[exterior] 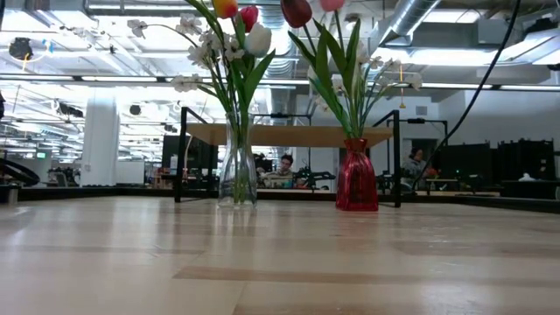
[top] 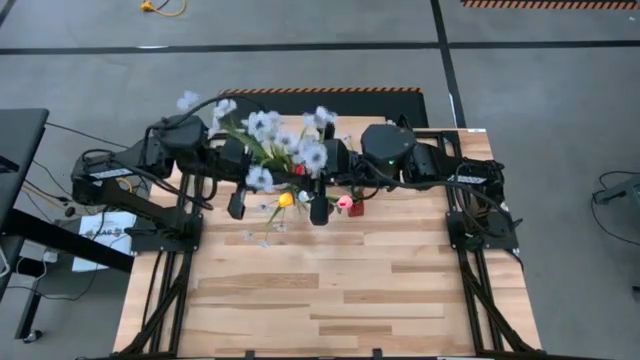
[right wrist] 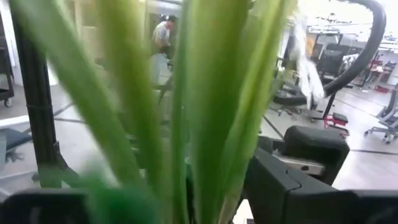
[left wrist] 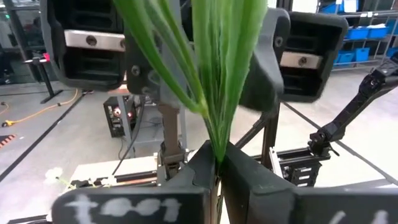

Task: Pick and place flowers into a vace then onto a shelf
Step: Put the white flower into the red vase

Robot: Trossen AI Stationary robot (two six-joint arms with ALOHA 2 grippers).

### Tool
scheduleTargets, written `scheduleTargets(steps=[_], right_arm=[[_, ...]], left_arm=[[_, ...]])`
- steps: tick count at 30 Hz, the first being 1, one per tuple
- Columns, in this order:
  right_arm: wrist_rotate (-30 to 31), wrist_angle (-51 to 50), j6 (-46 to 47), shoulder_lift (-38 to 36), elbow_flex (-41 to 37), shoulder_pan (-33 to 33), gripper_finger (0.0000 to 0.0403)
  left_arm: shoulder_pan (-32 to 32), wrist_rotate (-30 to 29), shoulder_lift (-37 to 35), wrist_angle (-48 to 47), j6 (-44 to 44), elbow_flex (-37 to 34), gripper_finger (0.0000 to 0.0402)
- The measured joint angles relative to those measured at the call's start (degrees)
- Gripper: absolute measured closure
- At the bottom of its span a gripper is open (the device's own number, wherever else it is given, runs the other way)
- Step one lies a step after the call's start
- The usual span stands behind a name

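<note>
Two black arms w/ bulky rounded joints, black cables, white label stickers, green LED on right arm.

A grey concrete floor (top: 540, 90) surrounds the plank-patterned wooden tabletop (top: 330, 290), crossed by dark lines, with a hazard-striped strip (top: 548, 4) at 1 o'clock and a yellow cable (top: 160, 7) at 11 o'clock. A black desk edge (top: 20, 150) sits at 9 o'clock. Beyond, bright ceiling lights (exterior: 105, 44) and ducts (exterior: 411, 22) hang over what may be seated people (exterior: 284, 166), and blue bins (left wrist: 367, 31) fill shelving.
</note>
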Motion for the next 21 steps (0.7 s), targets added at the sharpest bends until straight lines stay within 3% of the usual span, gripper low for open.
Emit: scheduleTargets(steps=[3,8,15,21], right_arm=[[0.0,-1.4,0.0,0.0,0.0,0.0,0.0315],[1.9,-3.3,-0.5,0.0,0.0,0.0,0.0392],[4.3,-2.3,-2.1,0.0,0.0,0.6,0.04],[4.8,-1.1,-3.6,0.0,-0.1,0.8,0.0401]], left_arm=[[0.0,0.1,0.1,0.7,-0.1,0.0,0.0401],[0.0,0.4,0.1,2.3,-0.1,0.0,0.0401],[0.1,3.3,0.1,2.2,-1.3,0.0,0.0385],[0.0,3.7,0.0,1.7,-2.6,0.1,0.0337]])
